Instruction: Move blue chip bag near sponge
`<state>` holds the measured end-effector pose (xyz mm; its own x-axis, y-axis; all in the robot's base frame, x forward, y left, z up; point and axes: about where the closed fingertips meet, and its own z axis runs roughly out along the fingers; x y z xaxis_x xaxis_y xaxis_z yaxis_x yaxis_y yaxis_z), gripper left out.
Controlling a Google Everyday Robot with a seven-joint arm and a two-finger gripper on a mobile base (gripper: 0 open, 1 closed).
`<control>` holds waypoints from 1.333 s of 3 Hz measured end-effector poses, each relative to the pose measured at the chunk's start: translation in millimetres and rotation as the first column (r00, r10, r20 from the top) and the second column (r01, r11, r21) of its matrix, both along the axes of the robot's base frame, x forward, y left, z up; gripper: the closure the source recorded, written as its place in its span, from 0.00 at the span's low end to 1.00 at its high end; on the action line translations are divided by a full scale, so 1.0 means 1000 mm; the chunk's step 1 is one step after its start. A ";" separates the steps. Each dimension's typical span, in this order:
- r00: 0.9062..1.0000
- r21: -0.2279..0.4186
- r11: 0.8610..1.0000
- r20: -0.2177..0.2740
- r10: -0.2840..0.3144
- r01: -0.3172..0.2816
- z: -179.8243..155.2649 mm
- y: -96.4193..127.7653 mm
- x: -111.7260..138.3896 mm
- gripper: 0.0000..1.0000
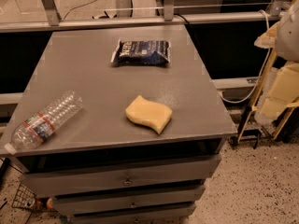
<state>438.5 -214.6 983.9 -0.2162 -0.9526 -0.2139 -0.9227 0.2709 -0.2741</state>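
Note:
The blue chip bag (141, 52) lies flat on the far middle of the grey cabinet top (93, 78), dark navy with white lettering and pale sealed ends. The pale yellow sponge (148, 114) with wavy edges lies nearer the front, right of centre, about a bag's length in front of the bag. My gripper (280, 94) shows as cream-coloured parts at the right edge of the view, off the cabinet's right side and well away from both objects. It holds nothing that I can see.
A clear plastic water bottle (44, 121) with a red-and-white label lies on its side at the front left corner. The cabinet has drawers (126, 178) below. Metal railings (140, 20) run behind it. Cables and a frame stand at the right.

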 end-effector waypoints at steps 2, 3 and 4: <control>1.000 0.032 0.999 0.022 -0.003 0.002 -0.002 0.003 0.034 0.00; 0.995 0.149 0.988 0.091 0.035 -0.049 -0.006 0.017 0.111 0.00; 0.981 0.311 0.940 0.172 0.094 -0.144 -0.009 0.054 0.181 0.00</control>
<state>619.8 -160.3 974.8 -0.0464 -0.8449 -0.5330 -0.9078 0.2583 -0.3305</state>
